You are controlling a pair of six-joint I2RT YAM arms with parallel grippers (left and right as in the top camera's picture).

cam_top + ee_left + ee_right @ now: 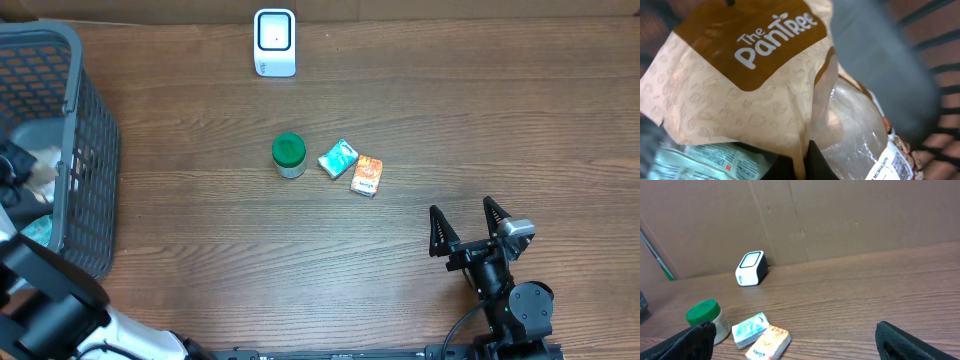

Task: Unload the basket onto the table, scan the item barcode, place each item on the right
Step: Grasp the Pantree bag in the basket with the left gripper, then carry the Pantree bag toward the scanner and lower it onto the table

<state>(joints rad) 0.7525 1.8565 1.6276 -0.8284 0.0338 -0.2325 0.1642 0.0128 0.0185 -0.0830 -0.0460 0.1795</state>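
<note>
We see the left pincer down inside the basket at the bench's left edge, its jaws shut. The pouch lies right against it, filling the wrist view, one folded edge running down to the dark fingers. That edge is pinched. A teal packet lies beside the pouch in the basket. The right pincer stands wide and empty near the bench's front right corner. The scanner sits at the far edge. A jar, a teal packet and an orange box lie mid-bench.
</note>
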